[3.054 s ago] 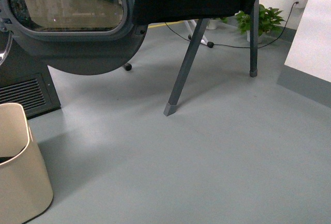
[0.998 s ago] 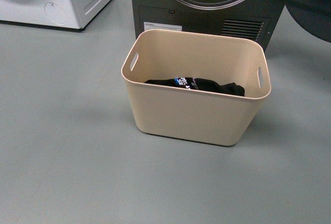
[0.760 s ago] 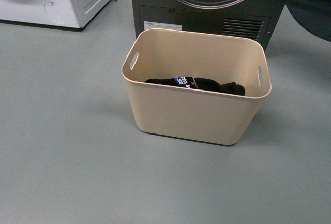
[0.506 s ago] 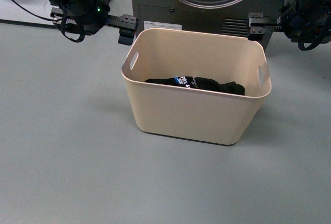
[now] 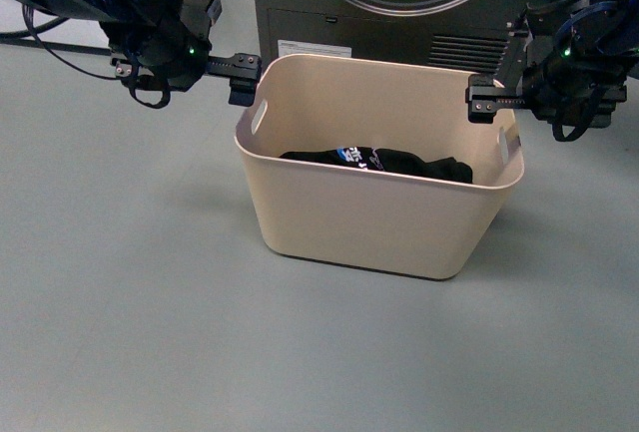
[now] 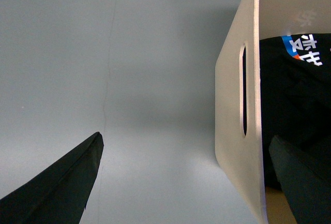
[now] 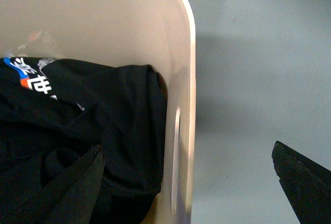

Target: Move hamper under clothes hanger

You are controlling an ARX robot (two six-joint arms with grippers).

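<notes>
**Grippers wide open at both handle ends of the hamper, nothing held**

left gripper (image 6: 185,136): jaws wide. One finger hangs outside the hamper (image 5: 369,217) over the floor (image 5: 150,302) and the other over its inside, so the slotted end wall sits between them.
right gripper (image 7: 187,144): same at the opposite handle end, jaws wide, with wall and slot between the fingers.
Neither touches the hamper as far as I can tell. How far above the rim they sit isn't clear.

The hamper stands upright on the floor, just in front of a dark grey machine (image 5: 399,33). No clothes hanger in any view, so the hamper is not under it yet. The task looks barely started; the grasp is the step in hand.

Contents: one black garment (image 5: 399,165) with a white and blue print, crumpled at the bottom of the hamper. Nothing else visible inside.

Risks, my read:
- The hamper walls are smooth and taper, so a pinch at the rim could slip once weight comes on.
- One side closing first would shove or twist the hamper, maybe into the machine behind it.
- An uneven lift tilts the hamper, and the garment slides to one end and could spill.
- The inner fingers hang over the garment, so going too deep could trap cloth against the hamper wall.
- With the clothes hanger out of sight, the carry needs a look for its legs first, or the hamper clips one.
</notes>
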